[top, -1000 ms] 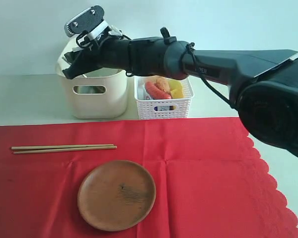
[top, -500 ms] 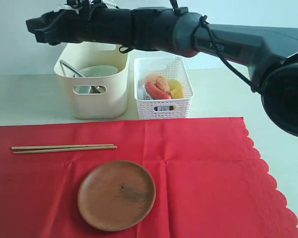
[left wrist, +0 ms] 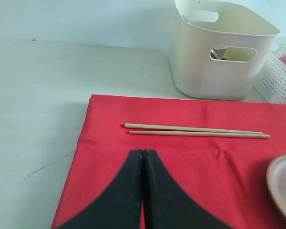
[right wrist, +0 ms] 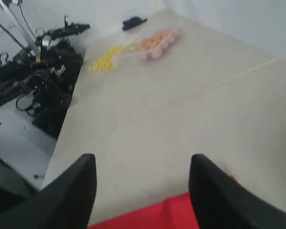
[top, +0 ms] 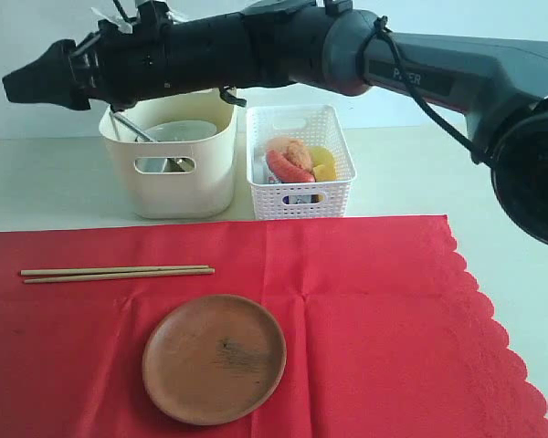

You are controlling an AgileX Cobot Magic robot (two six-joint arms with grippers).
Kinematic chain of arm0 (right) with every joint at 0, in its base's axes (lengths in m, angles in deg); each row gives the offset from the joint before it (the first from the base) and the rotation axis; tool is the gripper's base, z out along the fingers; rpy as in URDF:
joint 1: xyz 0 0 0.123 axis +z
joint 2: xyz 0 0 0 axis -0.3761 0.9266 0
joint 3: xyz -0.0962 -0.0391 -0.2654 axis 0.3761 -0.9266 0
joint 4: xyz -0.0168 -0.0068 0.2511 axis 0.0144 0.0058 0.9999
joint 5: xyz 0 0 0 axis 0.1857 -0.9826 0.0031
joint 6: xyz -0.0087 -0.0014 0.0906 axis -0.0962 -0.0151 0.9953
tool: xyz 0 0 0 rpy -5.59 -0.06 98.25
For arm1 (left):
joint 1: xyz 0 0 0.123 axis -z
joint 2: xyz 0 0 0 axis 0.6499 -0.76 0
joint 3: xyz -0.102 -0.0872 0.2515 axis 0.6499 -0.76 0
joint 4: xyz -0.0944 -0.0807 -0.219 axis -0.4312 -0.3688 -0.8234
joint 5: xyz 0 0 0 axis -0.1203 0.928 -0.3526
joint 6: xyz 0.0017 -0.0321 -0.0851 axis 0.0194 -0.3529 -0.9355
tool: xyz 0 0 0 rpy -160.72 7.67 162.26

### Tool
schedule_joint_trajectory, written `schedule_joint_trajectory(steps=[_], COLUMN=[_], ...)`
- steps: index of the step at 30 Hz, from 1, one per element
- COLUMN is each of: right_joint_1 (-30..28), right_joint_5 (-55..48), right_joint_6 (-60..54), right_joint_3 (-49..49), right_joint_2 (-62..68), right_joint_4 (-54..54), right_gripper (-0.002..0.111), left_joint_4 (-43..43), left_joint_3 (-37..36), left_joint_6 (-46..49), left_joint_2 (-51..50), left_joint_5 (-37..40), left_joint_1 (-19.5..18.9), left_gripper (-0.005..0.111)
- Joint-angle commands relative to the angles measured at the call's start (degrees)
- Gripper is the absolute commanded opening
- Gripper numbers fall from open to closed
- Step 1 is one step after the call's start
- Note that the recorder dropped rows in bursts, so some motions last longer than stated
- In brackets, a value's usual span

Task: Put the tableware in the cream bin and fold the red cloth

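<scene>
Since the earlier frame, the right arm had swung further left across the far side of the scene, so the right gripper (top: 23,84) hung in the air past the left edge of the cream bin (top: 169,192) instead of over it. Its jaws were spread apart with nothing between them. The left gripper (left wrist: 142,153) had its fingers pressed together, empty, over the near left part of the red cloth (top: 374,310).

The cloth lay flat and unfolded on the pale table (top: 36,182). On it, the pair of wooden chopsticks (top: 117,271) lay side by side towards the left. The round brown plate (top: 215,358) sat nearer than them, apart from them.

The cream bin stood just beyond the cloth's far edge and held the pale green bowl (top: 187,130) and a silver utensil (top: 128,124) leaning on its left wall. Just right of it stood the white lattice basket (top: 301,199) with food in it.
</scene>
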Motion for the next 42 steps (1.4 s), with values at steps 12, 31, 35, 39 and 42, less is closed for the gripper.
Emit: schedule_joint_trajectory(steps=[12,31,35,39,42], right_joint_1=[8.93,11.17,11.17,11.55,11.55], right_joint_5=[-11.34,-8.87,-3.22,1.86,3.32], right_joint_6=[31.33,37.86,34.93,35.64,37.01], right_joint_3=[0.28,0.17,0.17,0.28,1.34], right_joint_2=[-6.13,-2.32,0.01,2.31,4.24], right_joint_4=[-62.40,-66.58,-66.42,-66.38,-65.44], right_gripper=[0.057,0.054,0.054,0.054,0.054], left_joint_4=[-0.71,-0.71,-0.71,-0.71,-0.71], left_joint_3=[-0.19,-0.19,-0.19,-0.19,-0.19], left_joint_6=[0.11,0.11,0.11,0.11,0.11], left_joint_2=[0.23,0.23,0.23,0.23,0.23], left_joint_5=[-0.59,-0.59,-0.59,-0.59,-0.59], left_joint_1=[0.34,0.34,0.34,0.34,0.34], left_gripper=[0.000,0.000,0.000,0.000,0.000])
